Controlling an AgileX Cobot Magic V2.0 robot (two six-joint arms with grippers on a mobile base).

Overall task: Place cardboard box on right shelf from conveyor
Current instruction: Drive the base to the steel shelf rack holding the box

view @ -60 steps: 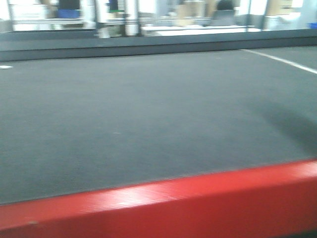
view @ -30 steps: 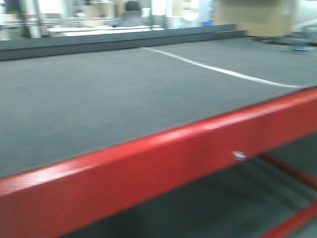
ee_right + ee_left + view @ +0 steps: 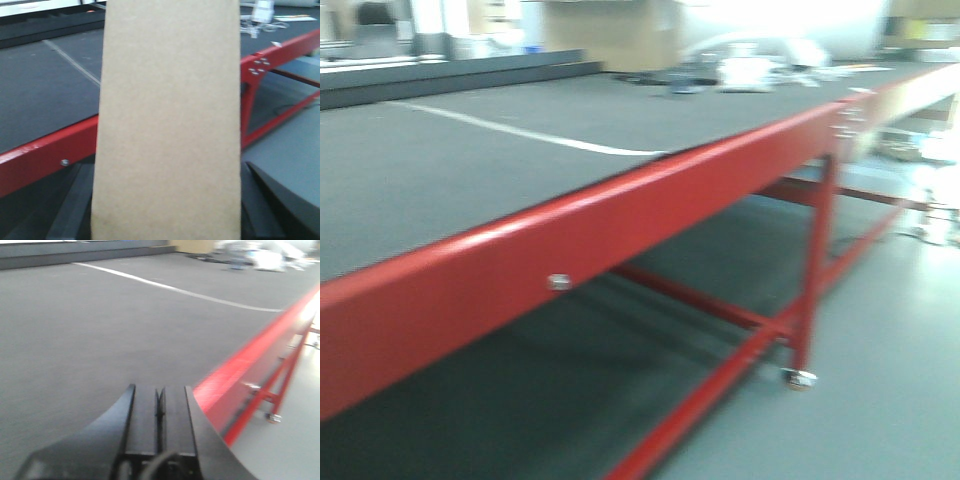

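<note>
One cardboard box (image 3: 167, 120) clamped in right jaws, left jaws closed above grey conveyor (image 3: 440, 170), red edge (image 3: 620, 215)

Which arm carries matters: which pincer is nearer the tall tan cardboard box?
Right. The tan cardboard box sits in the right pincer; the left pincer hovers shut above the dark-grey conveyor.

The conveyor (image 3: 470, 170) belt is dark grey with a fine carpet-like grain, crossed by one thin white line (image 3: 520, 133). Its front edge (image 3: 620, 215) is glossy red with pale highlights, and the legs (image 3: 817, 260) under it are the same red. A small bolt (image 3: 558, 282) on that edge is silver. The cardboard box (image 3: 170, 125) is a plain, even tan. The left gripper (image 3: 159, 402) is matt black, the right gripper (image 3: 167, 210) has dark grey fingers (image 3: 280, 200), and the floor (image 3: 900, 380) is pale grey-green
</note>
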